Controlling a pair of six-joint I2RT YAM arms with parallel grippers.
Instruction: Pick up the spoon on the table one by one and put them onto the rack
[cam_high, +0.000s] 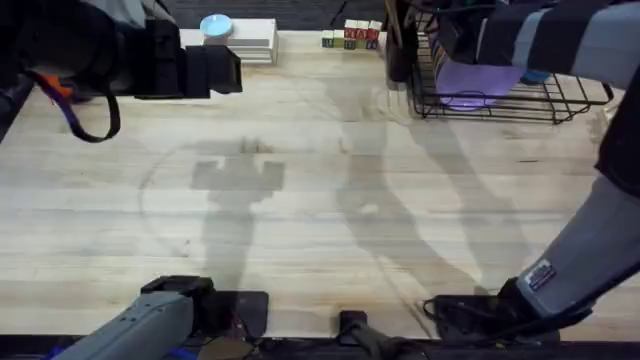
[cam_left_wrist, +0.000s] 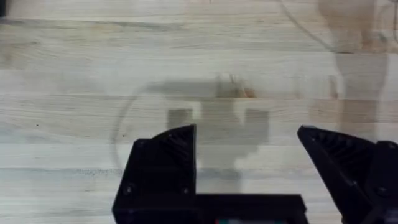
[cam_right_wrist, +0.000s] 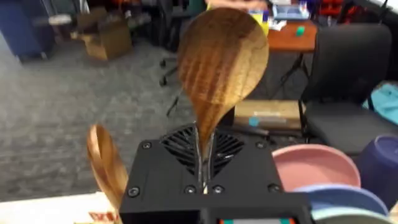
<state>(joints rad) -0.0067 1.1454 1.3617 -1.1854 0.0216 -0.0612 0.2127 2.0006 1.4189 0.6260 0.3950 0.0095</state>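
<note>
The right hand (cam_right_wrist: 204, 163) is clamped narrow on a wooden spoon (cam_right_wrist: 221, 62), gripping the slim neck so that the round, striped bowl stands straight up above the black fingers. A second wooden spoon (cam_right_wrist: 103, 162) stands upright just beside that hand. From above, the right arm stretches over the black wire rack (cam_high: 520, 95), which sits at the far right corner of the pale wood surface (cam_high: 320, 220); a purple plate (cam_high: 470, 85) lies inside the rack, under the arm. Close to the hand, on the side away from the second spoon, a pink plate (cam_right_wrist: 317, 165) and a blue plate (cam_right_wrist: 339, 198) show their rims, with a purple one (cam_right_wrist: 380, 165) beyond them.

The left hand (cam_left_wrist: 249, 155) hangs spread wide over bare planks, well apart from the rack, holding nothing, its shadow falling on the wood beneath it. Small lettered blocks (cam_high: 350, 38) stand along the far edge just beside the rack, and a white stack with a pale blue disc (cam_high: 215, 25) on top sits farther along that edge
</note>
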